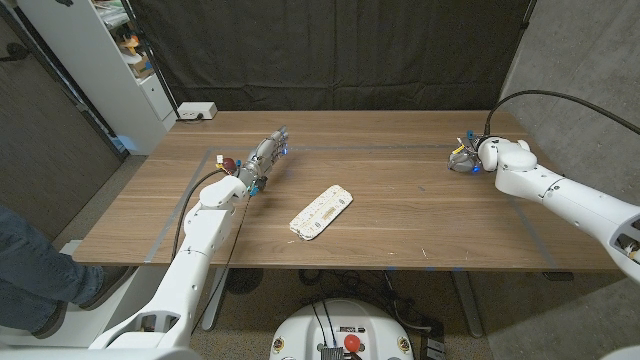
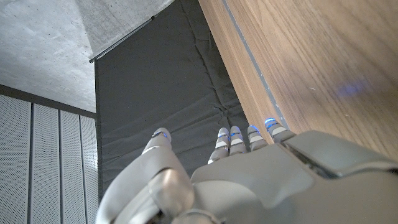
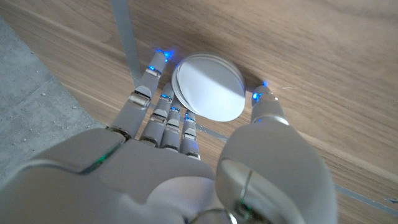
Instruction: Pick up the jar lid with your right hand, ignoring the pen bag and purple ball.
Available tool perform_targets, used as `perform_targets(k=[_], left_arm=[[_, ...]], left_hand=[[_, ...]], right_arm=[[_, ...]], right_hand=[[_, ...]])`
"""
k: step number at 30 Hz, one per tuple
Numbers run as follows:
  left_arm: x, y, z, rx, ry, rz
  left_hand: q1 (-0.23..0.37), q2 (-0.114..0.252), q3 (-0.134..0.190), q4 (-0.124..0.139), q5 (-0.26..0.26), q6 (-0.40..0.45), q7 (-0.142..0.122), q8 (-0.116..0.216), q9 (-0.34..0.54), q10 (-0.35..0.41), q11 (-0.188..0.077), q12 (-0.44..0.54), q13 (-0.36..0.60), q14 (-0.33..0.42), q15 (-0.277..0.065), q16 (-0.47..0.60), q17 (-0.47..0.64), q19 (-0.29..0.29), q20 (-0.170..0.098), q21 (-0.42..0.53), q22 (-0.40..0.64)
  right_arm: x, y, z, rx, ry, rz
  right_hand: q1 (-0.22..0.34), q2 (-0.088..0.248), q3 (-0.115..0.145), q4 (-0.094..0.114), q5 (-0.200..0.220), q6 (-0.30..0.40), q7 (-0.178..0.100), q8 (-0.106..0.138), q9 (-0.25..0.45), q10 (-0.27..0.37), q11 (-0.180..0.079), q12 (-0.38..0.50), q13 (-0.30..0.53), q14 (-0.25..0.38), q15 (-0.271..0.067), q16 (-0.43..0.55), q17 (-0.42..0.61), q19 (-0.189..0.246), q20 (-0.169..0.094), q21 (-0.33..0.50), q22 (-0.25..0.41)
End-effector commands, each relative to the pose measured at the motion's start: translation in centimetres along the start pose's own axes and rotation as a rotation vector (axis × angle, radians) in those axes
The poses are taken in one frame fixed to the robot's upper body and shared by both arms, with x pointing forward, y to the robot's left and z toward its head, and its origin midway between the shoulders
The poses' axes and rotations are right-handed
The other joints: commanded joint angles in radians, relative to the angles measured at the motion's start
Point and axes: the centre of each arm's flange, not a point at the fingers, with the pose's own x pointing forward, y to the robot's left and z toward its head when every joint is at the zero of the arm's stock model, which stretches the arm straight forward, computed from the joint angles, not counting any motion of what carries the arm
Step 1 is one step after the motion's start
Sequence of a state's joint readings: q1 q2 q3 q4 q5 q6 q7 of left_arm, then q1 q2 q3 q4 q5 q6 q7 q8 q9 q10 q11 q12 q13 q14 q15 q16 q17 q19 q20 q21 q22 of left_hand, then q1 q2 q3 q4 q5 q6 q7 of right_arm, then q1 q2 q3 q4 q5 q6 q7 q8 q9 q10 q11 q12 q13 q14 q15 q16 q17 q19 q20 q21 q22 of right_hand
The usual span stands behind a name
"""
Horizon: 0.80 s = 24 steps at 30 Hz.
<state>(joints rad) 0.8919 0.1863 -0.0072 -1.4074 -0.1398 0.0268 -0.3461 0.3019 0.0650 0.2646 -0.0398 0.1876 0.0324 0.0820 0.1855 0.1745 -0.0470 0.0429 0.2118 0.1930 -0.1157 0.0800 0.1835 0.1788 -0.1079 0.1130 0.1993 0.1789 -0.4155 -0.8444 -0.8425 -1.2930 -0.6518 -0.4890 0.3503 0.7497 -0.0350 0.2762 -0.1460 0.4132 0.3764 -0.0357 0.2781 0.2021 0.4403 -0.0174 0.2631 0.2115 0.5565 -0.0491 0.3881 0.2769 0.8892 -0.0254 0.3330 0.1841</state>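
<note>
head view: the wooden table [image 1: 400, 215] carries a patterned pen bag [image 1: 322, 212] near its middle, lying at a slant, well apart from both hands. the left hand [image 1: 266, 155] lies stretched out on the left part of the table, fingers pointing toward the far edge, and a small purple ball [image 1: 227, 163] sits just beside that arm's wrist. the right hand [image 1: 466, 158] is far over on the right side, fingers bent down at the table; the jar lid itself is too small to make out from here. nothing lies between the pen bag and the right hand. a white shelf unit [image 1: 100, 60] stands beyond the table's left corner, a small white box [image 1: 197, 111] sits at the far edge, and a person's leg [image 1: 40, 275] shows at the left.

left wrist view: the left hand [image 2: 249, 174] holds nothing, fingers straight and side by side, thumb set apart, beside the table edge with the dark curtain [image 2: 168, 81] behind.

right wrist view: the right hand [image 3: 186, 155] has its fingers [image 3: 163, 115] on one side of the round white jar lid [image 3: 208, 87] and its thumb [image 3: 266, 106] on the other, the thumb still a little short of its rim. the lid sits against the wood beside a grey tape line [image 3: 124, 37].
</note>
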Motion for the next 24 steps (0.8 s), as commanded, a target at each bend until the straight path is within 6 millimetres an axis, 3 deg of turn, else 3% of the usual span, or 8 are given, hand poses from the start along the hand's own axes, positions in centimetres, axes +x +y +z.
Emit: perform_targets(k=[1,24], left_arm=[[-0.02,-0.18,0.02,-0.001,-0.001,-0.003],[-0.08,-0.58,0.22,0.005,-0.004,-0.009]], left_hand=[[0.002,0.011,0.001,-0.009,-0.001,0.002,0.003,0.003,0.005,0.001,0.004,0.001,0.004,-0.007,-0.002,0.004,0.004,-0.007,0.004,0.0,0.005],[0.001,0.011,0.0,-0.01,-0.001,0.002,0.004,0.003,0.005,0.0,0.004,0.001,0.004,-0.008,-0.001,0.004,0.005,-0.008,0.003,0.001,0.005]], right_arm=[[-0.17,-0.17,0.17,0.002,-0.008,-0.028],[-0.71,-0.89,-0.09,0.008,-0.007,-0.021]], right_hand=[[0.038,0.019,0.01,-0.005,-0.006,0.023,0.003,0.009,0.006,0.023,0.001,0.011,0.005,0.025,-0.032,0.013,0.009,0.024,-0.017,0.012,0.003],[0.038,0.029,0.003,0.006,-0.021,0.023,0.007,0.003,0.007,0.023,0.001,0.004,0.006,0.029,-0.035,0.016,0.018,0.018,-0.015,0.008,0.003]])
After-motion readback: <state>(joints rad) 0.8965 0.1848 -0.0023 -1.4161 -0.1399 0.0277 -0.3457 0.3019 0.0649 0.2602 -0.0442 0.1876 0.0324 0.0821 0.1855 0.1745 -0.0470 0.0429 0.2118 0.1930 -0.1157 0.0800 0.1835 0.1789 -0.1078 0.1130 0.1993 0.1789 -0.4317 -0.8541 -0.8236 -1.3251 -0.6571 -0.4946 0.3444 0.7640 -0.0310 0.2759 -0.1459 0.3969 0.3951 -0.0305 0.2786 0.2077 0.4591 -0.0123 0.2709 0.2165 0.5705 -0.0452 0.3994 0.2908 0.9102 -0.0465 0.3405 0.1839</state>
